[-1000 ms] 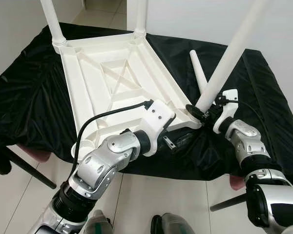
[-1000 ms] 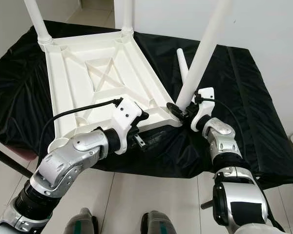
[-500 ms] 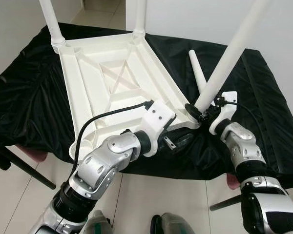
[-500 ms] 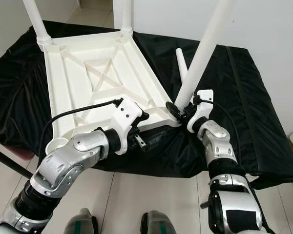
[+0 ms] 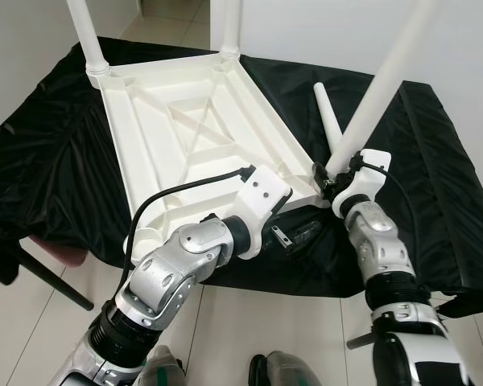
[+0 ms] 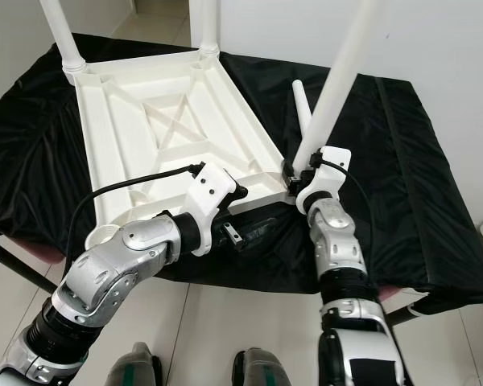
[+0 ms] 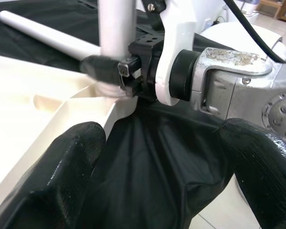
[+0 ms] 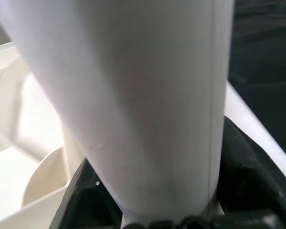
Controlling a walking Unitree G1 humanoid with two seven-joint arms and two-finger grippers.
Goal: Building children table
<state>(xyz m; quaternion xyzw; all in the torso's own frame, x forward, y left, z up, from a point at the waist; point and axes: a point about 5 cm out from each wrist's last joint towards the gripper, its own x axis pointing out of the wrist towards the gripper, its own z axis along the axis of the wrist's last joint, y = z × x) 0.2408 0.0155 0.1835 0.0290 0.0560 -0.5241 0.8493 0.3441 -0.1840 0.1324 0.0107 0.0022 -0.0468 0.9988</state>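
The white table top (image 5: 185, 121) lies upside down on a black cloth. Two white legs (image 5: 84, 32) (image 5: 232, 24) stand in its far corners. My right gripper (image 5: 328, 178) is shut on the base of a third white leg (image 5: 378, 88), which leans up to the right, its foot at the near right corner of the table top. In the right wrist view this leg (image 8: 133, 95) sits between the black fingers (image 8: 243, 167). A loose leg (image 5: 328, 121) rests on the cloth beside that corner. My left gripper (image 5: 294, 233) is open just below the same corner, over the cloth's front edge.
The black cloth (image 5: 48, 161) covers a low table and hangs over its front edge. Pale tiled floor (image 5: 32, 338) lies in front, with a dark slanted bar (image 5: 48, 281) at the left. A white wall (image 5: 322, 32) stands behind.
My right gripper has turned about the leg's base at the near right corner of the table top, and the leg stands a little steeper. The left arm has barely moved.
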